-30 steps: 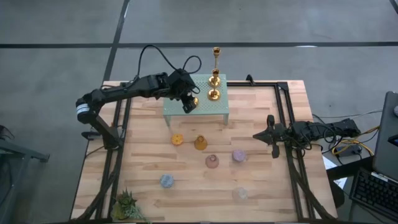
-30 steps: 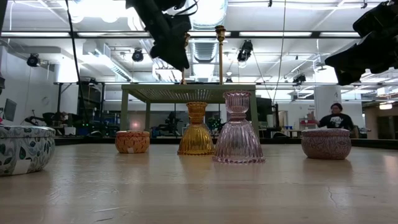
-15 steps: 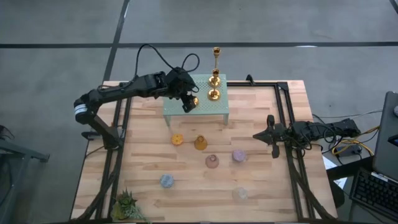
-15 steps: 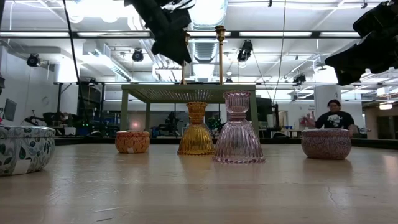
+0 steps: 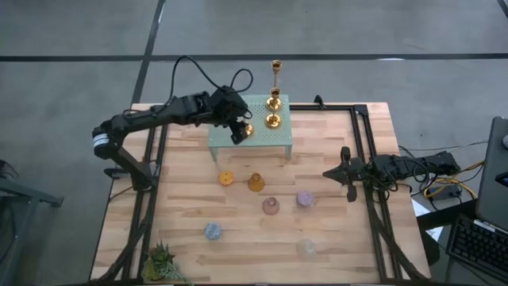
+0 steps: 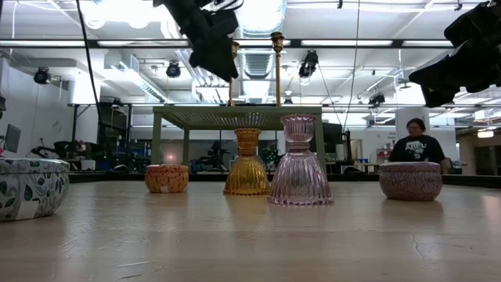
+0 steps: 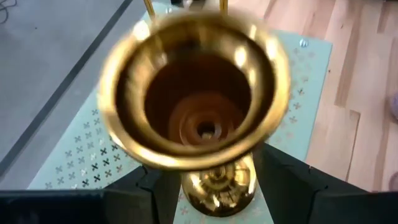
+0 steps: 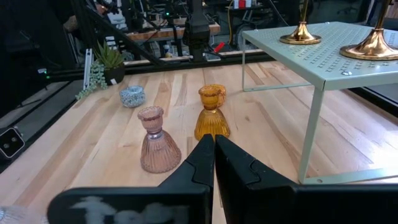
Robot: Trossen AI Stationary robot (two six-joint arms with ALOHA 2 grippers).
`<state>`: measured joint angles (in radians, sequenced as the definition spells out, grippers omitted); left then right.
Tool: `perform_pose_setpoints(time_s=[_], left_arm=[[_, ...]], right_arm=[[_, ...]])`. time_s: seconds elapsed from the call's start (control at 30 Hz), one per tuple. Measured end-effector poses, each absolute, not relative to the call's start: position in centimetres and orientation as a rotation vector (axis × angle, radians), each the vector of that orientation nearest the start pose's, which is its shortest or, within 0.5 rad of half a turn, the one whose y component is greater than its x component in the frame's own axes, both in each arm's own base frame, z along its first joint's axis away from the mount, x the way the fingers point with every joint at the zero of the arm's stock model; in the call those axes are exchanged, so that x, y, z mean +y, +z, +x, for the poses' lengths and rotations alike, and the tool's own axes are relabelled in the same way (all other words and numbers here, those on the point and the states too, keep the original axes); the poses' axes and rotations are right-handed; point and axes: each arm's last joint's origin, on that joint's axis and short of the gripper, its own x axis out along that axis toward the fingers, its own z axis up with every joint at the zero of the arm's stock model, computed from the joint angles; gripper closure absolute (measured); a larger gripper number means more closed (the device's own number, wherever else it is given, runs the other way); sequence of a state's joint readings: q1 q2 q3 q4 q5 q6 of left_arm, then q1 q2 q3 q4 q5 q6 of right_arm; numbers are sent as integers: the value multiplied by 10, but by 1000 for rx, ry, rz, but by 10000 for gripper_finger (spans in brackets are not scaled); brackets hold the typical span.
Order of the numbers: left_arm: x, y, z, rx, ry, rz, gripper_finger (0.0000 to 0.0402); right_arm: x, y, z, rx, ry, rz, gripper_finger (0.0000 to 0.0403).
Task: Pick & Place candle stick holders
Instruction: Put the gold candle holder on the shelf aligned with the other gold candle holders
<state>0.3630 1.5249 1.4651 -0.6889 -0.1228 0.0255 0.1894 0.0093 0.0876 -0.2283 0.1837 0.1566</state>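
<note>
- Near edge of the counter: a spiky green plant at the left corner; a blue holder and a clear glass holder stand well apart on the wood.
- Middle of the counter: a pink holder and a purple holder; behind them an amber holder just beside an orange holder.
- Right side: the right gripper hangs over the counter's right edge, fingers pressed together and empty, pointing toward the middle.
- Far middle: a mint-green perforated stand carries a gold candlestick near its far right corner, upright on a round base.
- Over the stand's left part: the left gripper is clamped on a small gold candlestick; the left wrist view looks down its cup, with its base close above or on the stand, which of the two cannot be told.
- Also on the stand, near its far edge: a tall slender gold candlestick.
- Room behind: a person sits.
</note>
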Motion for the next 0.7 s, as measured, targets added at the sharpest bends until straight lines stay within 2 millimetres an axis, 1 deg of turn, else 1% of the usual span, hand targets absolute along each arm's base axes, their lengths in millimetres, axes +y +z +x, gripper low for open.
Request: perform_pose_setpoints(time_s=[0.23, 0.47, 0.7], left_arm=[[119, 337, 304, 783, 451, -70, 204], [119, 337, 304, 782, 449, -65, 204], [118, 335, 300, 774, 433, -18, 204]], right_arm=[[12, 171, 90, 147, -6, 129, 394], [12, 171, 90, 147, -5, 129, 394], [12, 171, 90, 147, -5, 129, 394]])
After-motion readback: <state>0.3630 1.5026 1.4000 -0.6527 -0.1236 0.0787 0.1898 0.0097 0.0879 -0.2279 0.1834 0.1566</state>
